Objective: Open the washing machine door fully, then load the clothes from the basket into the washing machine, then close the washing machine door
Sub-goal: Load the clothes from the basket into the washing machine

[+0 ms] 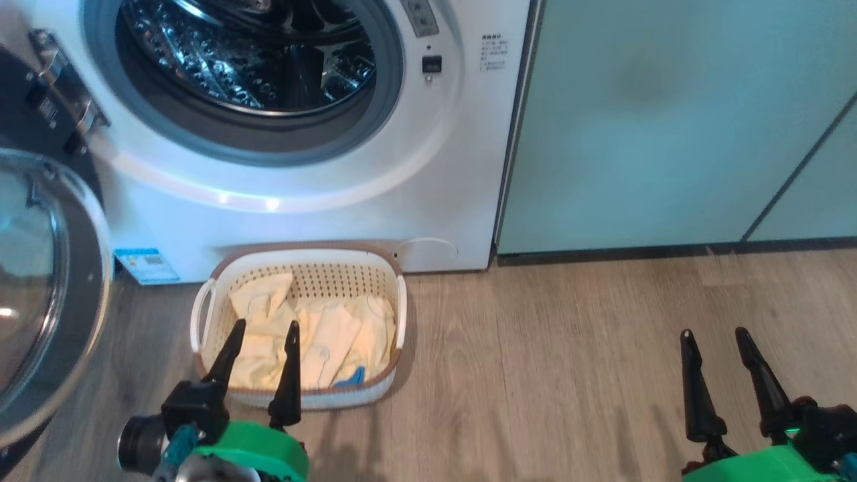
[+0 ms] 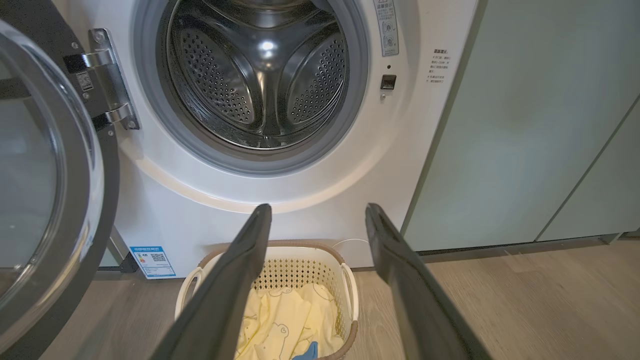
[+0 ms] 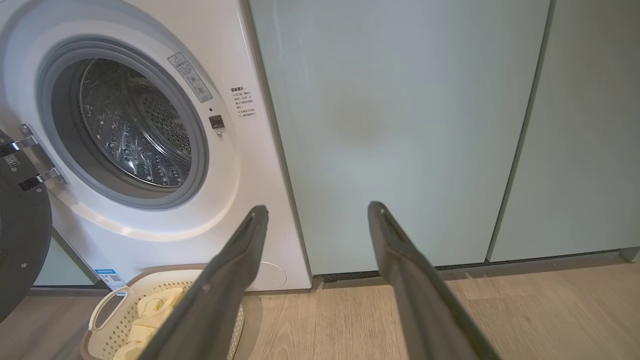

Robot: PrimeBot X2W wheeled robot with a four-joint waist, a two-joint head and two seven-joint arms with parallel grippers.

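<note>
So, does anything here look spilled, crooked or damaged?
Nothing stands out. The basket sits upright on the floor before the washing machine, with the clothes inside it and none spilled. The washing machine door stands open at the left.

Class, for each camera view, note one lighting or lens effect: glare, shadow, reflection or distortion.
Head view: glare spot on the washing machine below its drum mouth; the basket casts a soft shadow rightward on the floor. Left wrist view: a highlight gleams inside the steel drum. Right wrist view: the wide lens tilts the edges of the cabinet doors.
</note>
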